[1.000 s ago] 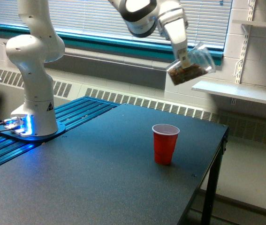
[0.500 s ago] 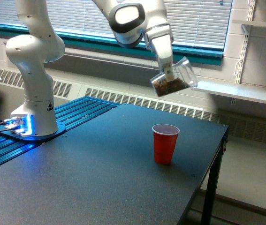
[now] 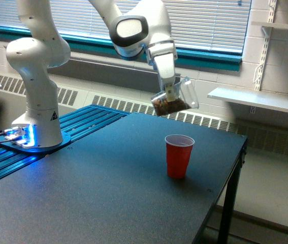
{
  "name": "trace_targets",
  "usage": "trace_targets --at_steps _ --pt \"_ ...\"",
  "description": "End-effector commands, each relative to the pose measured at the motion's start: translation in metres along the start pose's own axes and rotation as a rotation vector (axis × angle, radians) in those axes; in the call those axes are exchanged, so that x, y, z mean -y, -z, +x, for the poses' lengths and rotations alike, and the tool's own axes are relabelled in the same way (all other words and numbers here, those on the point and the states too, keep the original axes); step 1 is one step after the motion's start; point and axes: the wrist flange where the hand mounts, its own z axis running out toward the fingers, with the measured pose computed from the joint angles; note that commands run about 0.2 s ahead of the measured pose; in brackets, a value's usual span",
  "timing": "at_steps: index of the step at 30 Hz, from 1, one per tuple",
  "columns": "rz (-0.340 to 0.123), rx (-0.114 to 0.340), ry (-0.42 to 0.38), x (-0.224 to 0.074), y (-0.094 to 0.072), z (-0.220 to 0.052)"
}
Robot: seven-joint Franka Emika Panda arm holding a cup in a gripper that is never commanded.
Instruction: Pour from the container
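The white arm's hand [image 3: 170, 93] was clamped on a small clear plastic container [image 3: 174, 99] holding brown granular material. It hung tilted, above and just toward the exterior view's left of an upright, glossy red plastic cup [image 3: 179, 156] standing on the dark matte surface [image 3: 98, 193].

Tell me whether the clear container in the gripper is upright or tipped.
Tipped. The clear container hangs slanted in the gripper, brown contents gathered at its lower end, above and to the exterior view's left of the red cup.
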Motion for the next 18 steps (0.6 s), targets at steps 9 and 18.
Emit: trace_targets --at_steps 9,18 --pt "-0.026 0.042 0.081 -0.005 -0.013 -0.029" --pt "-0.064 0.084 0.115 -0.014 -0.023 -0.046"
